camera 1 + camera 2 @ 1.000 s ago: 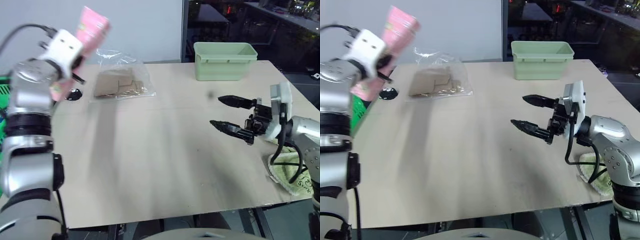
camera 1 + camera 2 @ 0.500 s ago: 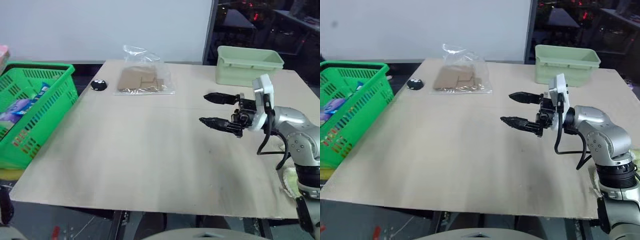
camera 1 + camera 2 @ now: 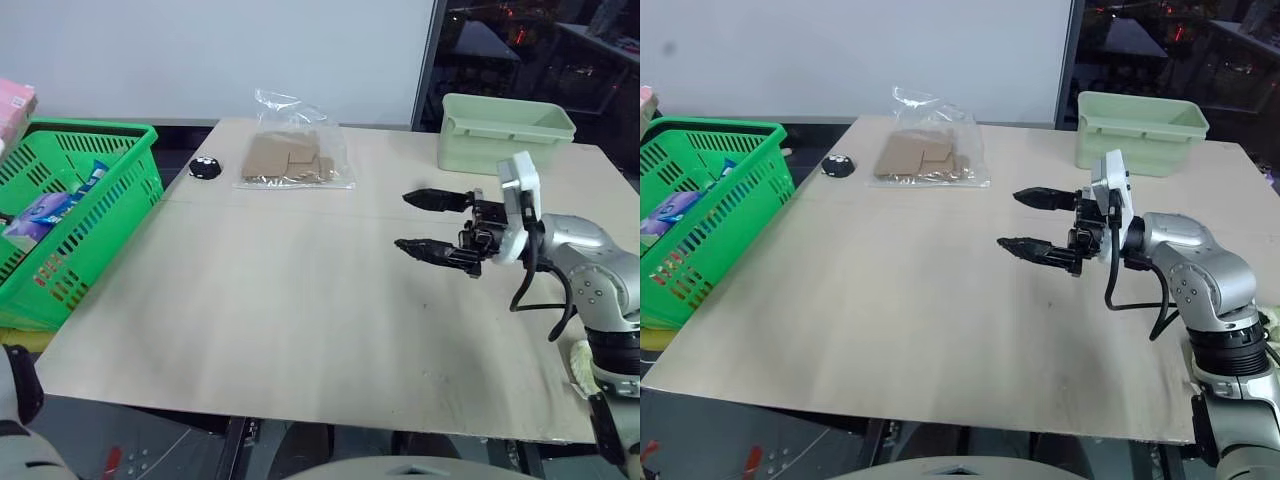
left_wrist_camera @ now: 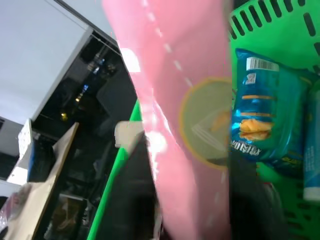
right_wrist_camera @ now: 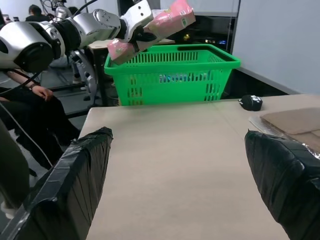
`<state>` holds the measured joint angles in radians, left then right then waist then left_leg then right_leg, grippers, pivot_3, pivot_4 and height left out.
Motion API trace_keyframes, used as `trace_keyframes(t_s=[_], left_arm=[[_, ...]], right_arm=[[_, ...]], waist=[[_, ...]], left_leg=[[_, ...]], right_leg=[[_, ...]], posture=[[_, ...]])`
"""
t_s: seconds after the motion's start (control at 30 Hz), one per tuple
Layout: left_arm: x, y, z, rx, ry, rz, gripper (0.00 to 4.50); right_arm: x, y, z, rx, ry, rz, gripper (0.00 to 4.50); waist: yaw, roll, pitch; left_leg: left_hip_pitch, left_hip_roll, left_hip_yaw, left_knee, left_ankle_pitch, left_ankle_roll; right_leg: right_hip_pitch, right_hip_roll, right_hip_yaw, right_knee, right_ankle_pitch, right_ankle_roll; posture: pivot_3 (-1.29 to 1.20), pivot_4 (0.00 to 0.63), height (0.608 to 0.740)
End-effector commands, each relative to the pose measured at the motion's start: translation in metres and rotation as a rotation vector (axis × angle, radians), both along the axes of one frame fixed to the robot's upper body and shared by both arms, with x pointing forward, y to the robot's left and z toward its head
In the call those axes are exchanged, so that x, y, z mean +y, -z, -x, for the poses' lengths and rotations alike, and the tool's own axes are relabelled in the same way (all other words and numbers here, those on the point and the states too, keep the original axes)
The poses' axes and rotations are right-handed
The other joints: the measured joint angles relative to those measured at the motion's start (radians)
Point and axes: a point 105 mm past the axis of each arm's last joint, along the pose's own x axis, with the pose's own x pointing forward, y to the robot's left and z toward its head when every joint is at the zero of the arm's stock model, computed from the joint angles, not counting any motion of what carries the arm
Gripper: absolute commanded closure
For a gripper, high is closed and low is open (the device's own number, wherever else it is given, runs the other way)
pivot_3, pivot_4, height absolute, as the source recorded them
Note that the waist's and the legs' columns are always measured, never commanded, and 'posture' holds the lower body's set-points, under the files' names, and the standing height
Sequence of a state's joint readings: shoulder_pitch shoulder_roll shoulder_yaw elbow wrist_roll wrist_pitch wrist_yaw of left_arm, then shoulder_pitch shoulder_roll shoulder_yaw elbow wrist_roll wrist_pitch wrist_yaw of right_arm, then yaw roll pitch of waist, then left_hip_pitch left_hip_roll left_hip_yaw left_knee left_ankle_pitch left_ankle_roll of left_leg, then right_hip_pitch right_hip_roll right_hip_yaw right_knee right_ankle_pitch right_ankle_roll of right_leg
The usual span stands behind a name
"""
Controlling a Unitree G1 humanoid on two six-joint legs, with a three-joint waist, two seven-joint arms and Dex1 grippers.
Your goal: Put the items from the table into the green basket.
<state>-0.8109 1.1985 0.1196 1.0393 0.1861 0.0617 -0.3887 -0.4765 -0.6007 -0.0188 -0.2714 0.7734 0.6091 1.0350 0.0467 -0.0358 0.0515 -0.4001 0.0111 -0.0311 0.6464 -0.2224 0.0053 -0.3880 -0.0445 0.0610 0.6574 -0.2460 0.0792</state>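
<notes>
The green basket (image 3: 70, 215) stands off the left end of the table (image 3: 280, 300), with a blue snack packet (image 4: 260, 120) inside it. Above the basket's far rim my left gripper (image 5: 145, 34) is shut on the long pink box (image 5: 170, 17), whose end shows at the picture's edge (image 3: 12, 100). My right gripper (image 3: 401, 220) hangs open and empty over the right half of the table, pointing left. A pale green towel (image 3: 580, 365) lies at the table's right edge, mostly hidden under my right arm.
A clear bag of cardboard pieces (image 3: 290, 160) and a small black disc (image 3: 205, 168) lie at the table's far side. A pale green solid tub (image 3: 505, 125) stands at the far right corner. A seated person (image 5: 30, 100) is beyond the basket.
The camera has swung left, bringing the basket into view. My left arm carried the pink box out to the left, over the basket. The right gripper stayed open and moved a little to the left.
</notes>
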Motion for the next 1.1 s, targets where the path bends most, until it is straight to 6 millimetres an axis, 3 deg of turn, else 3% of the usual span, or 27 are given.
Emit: trace_keyframes(t_s=[0.03, 0.07, 0.57, 0.63, 0.73, 0.83, 1.0, 1.1], left_arm=[[-0.001, -0.025, -0.001, -0.089, -0.002, -0.046, 1.34], [-0.002, -0.025, -0.002, -0.096, 0.002, -0.036, 0.89], [-0.015, -0.025, -0.015, -0.133, 0.072, -0.001, 0.89], [-0.027, -0.029, -0.022, -0.174, 0.139, 0.012, 0.89], [-0.061, -0.029, -0.039, -0.274, 0.323, 0.179, 0.89], [-0.132, -0.009, -0.044, -0.295, 0.704, 0.384, 0.89], [-0.224, 0.043, -0.003, -0.205, 1.012, 0.650, 0.89], [-0.268, 0.079, 0.025, -0.103, 1.078, 0.735, 0.89]], right_arm=[[-0.005, -0.013, 0.005, -0.055, 0.017, -0.015, 0.00], [-0.005, -0.013, 0.004, -0.054, 0.020, -0.015, 0.00], [-0.008, -0.022, 0.000, -0.080, 0.042, -0.052, 0.00], [-0.009, -0.022, 0.000, -0.080, 0.043, -0.056, 0.00], [-0.011, -0.024, 0.001, -0.081, 0.047, -0.079, 0.00], [-0.024, -0.016, -0.003, -0.057, 0.099, -0.085, 0.00], [-0.062, 0.021, -0.006, 0.013, 0.239, -0.032, 0.00], [-0.084, 0.046, -0.004, 0.043, 0.334, 0.004, 0.00]], waist=[[-0.001, 0.000, 0.000], [-0.004, 0.000, 0.000], [-0.008, 0.000, 0.000], [-0.008, 0.000, 0.000], [-0.003, 0.000, 0.000], [-0.009, 0.003, -0.003], [-0.031, 0.002, -0.004], [-0.037, 0.002, -0.003]], left_leg=[[0.000, 0.000, 0.000, 0.000, 0.000, 0.000], [0.000, 0.000, 0.000, 0.000, 0.000, 0.000], [0.000, 0.000, 0.000, 0.001, 0.000, 0.000], [0.000, 0.000, 0.000, 0.001, 0.000, 0.000], [0.000, 0.000, -0.001, 0.001, 0.000, 0.000], [0.000, 0.000, 0.000, 0.002, 0.000, 0.000], [0.000, 0.000, 0.005, 0.001, -0.001, 0.002], [0.000, 0.000, 0.003, 0.001, -0.002, 0.002]], right_leg=[[0.000, 0.000, 0.000, 0.000, 0.000, 0.000], [0.000, 0.000, 0.000, 0.000, 0.000, 0.000], [0.000, 0.000, 0.000, 0.001, 0.000, 0.000], [0.000, 0.000, 0.000, 0.001, 0.000, 0.000], [0.000, 0.000, 0.000, 0.001, 0.000, 0.000], [0.001, -0.001, 0.000, 0.001, 0.000, 0.000], [0.001, -0.006, 0.005, 0.000, -0.001, 0.000], [-0.001, -0.006, 0.007, 0.000, 0.000, 0.000]], posture=[[0.10, 0.000, 0.740], [0.10, 0.000, 0.740], [0.09, 0.000, 0.740], [0.09, 0.000, 0.740], [0.08, 0.000, 0.740], [0.08, 0.000, 0.740], [0.07, 0.000, 0.740], [0.06, 0.000, 0.740]])
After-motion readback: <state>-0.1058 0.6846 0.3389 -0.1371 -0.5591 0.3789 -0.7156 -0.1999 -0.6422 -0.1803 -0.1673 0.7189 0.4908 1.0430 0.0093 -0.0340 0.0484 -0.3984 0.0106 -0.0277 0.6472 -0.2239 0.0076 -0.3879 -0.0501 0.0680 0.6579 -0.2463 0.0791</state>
